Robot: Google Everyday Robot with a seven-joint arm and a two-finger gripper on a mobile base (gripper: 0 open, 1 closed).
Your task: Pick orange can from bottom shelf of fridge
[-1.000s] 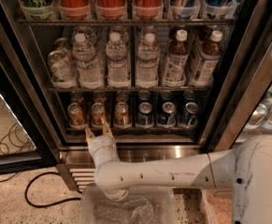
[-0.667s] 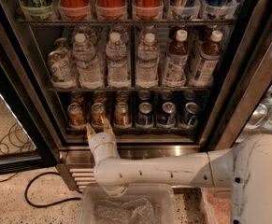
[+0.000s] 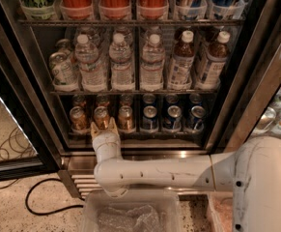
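Tan-fingered gripper point(image 3: 104, 127), jaws released, is held at the short orange-copper can point(image 3: 101, 116); the neighbouring orange can point(image 3: 125, 118) on its right could be toppled by off-centre closure.

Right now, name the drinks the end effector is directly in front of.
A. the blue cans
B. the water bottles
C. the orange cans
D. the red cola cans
C: the end effector is at the front rail of the bottom shelf, open, with its tips either side of the middle orange can and well left of the blue cans.
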